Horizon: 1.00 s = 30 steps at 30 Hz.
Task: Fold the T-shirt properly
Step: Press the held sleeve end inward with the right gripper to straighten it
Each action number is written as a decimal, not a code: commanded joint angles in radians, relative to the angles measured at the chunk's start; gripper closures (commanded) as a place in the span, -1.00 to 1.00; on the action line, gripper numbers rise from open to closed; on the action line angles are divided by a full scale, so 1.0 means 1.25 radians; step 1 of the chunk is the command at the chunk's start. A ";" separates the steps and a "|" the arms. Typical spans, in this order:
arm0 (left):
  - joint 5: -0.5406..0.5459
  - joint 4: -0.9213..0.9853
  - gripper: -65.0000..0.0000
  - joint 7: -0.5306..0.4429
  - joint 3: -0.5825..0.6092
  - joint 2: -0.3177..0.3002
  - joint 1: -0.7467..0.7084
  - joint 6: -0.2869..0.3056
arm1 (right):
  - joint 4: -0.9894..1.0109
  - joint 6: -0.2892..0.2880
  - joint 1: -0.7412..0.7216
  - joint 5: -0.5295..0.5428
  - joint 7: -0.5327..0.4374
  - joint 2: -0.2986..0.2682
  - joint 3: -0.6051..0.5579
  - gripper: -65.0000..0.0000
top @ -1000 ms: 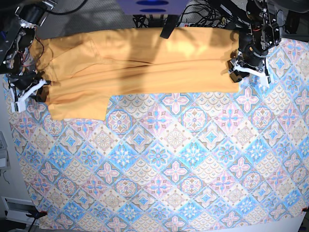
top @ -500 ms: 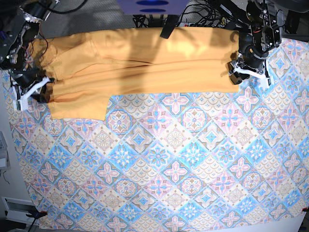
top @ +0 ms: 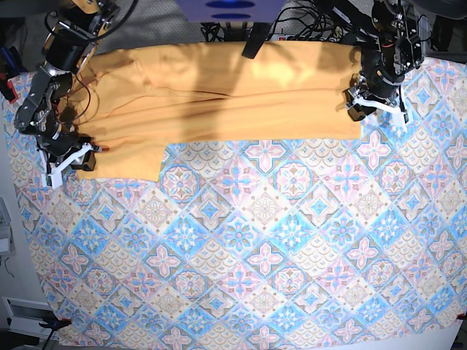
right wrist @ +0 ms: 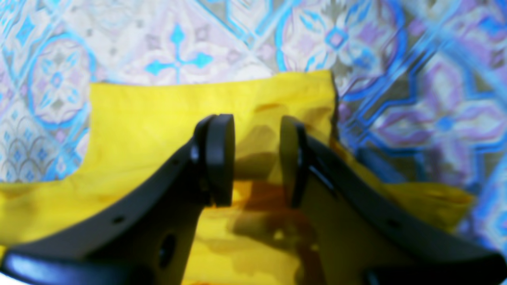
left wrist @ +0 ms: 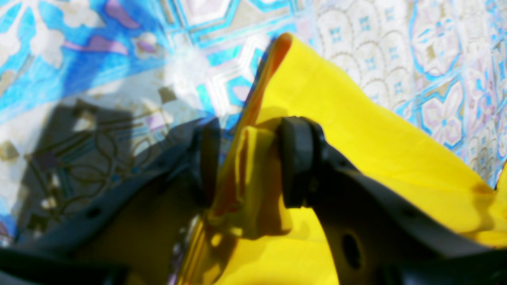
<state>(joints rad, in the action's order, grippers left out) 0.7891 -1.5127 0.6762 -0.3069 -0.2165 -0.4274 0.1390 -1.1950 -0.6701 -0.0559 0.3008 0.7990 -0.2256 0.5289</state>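
The T-shirt (top: 219, 91), yellow-orange and folded into a long band, lies along the far edge of the surface on the blue-pink patterned cloth (top: 255, 240), with one sleeve (top: 120, 157) hanging toward the near side at the base view's left. The left hand (left wrist: 247, 162) sits at the band's end on the base view's right; a standing fold of fabric lies between its black pads (left wrist: 295, 158), touching one of them, though whether the fold is truly pinched cannot be told. The right hand (right wrist: 255, 158) hovers over the sleeve corner with its jaws parted and nothing between them, the fabric lying flat below. Judged risks: with one end free and the other possibly held, any lift or pull by the left hand would drag the band unevenly and skew the fold line; the loose sleeve may bunch or flip; a low re-grasp by the right hand could catch the patterned cloth together with the shirt.
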 commanded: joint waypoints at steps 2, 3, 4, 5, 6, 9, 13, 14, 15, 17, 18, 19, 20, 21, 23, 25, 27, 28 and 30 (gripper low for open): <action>0.004 -0.006 0.24 -0.005 -0.003 -0.007 0.000 0.005 | 0.024 -0.002 -0.019 0.012 -0.041 -0.034 0.001 0.40; 0.004 -0.006 0.24 -0.005 -0.003 -0.007 0.000 0.005 | 0.042 -0.002 -0.025 0.012 -0.052 -0.035 0.001 0.40; 0.004 -0.006 0.24 -0.005 -0.003 -0.007 0.000 0.005 | 0.061 -0.002 -0.036 0.010 -0.063 -0.035 0.001 0.40; 0.004 -0.006 0.24 -0.005 -0.003 -0.007 0.000 0.005 | 0.074 -0.002 -0.043 0.010 -0.070 -0.036 0.001 0.40; 0.004 -0.006 0.24 -0.005 -0.003 -0.007 0.001 0.005 | 0.088 -0.002 -0.049 0.010 -0.076 -0.045 0.001 0.40; 0.004 -0.006 0.24 -0.005 -0.003 -0.007 0.010 0.005 | 0.122 -0.002 -0.069 0.010 -0.094 -0.057 0.000 0.40; 0.004 -0.006 0.24 -0.004 -0.003 -0.007 0.014 0.005 | 0.155 -0.002 -0.093 0.009 -0.118 -0.067 0.000 0.40; 0.004 -0.006 0.24 -0.004 -0.003 -0.007 0.015 0.005 | 0.170 -0.002 -0.100 0.009 -0.119 -0.069 0.000 0.40; 0.004 -0.006 0.24 -0.004 -0.003 -0.007 0.015 0.005 | 0.186 -0.002 -0.107 0.009 -0.121 -0.069 -0.001 0.40; 0.004 -0.006 0.24 -0.004 -0.003 -0.007 0.015 0.005 | 0.221 -0.002 -0.119 0.008 -0.139 -0.071 -0.011 0.40; 0.004 -0.006 0.24 -0.004 -0.003 -0.007 0.015 0.005 | 0.240 -0.002 -0.120 0.008 -0.156 -0.080 -0.026 0.40; 0.004 -0.006 0.24 -0.004 -0.003 -0.007 0.015 0.005 | 0.257 -0.002 -0.120 0.008 -0.172 -0.090 -0.046 0.40; 0.004 -0.006 0.24 -0.004 -0.003 -0.007 0.015 0.005 | 0.269 -0.002 -0.120 0.008 -0.182 -0.095 -0.064 0.40; 0.004 -0.006 0.24 -0.004 -0.003 -0.007 0.015 0.005 | 0.277 -0.002 -0.120 0.008 -0.187 -0.096 -0.081 0.40; 0.004 -0.006 0.24 -0.004 -0.003 -0.007 0.015 0.005 | 0.278 -0.002 -0.118 0.008 -0.189 -0.096 -0.105 0.40; 0.004 -0.006 0.24 -0.004 -0.003 -0.007 0.015 0.005 | 0.279 -0.002 -0.115 0.008 -0.188 -0.096 -0.124 0.40; 0.004 -0.006 0.24 -0.004 -0.003 -0.007 0.015 0.005 | 0.281 -0.002 -0.114 0.008 -0.188 -0.096 -0.132 0.40; 0.004 -0.006 0.24 -0.004 -0.003 -0.007 0.015 0.005 | 0.283 -0.002 -0.114 0.008 -0.188 -0.096 -0.140 0.41; 0.004 -0.006 0.24 -0.004 -0.003 -0.007 0.015 0.005 | 0.283 -0.003 -0.114 0.008 -0.187 -0.096 -0.159 0.49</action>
<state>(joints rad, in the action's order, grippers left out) 0.7860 -1.5082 0.6807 -0.3069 -0.2138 -0.4103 0.1364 -0.8318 -0.6682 -0.1825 0.2993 0.5682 -0.3325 0.3317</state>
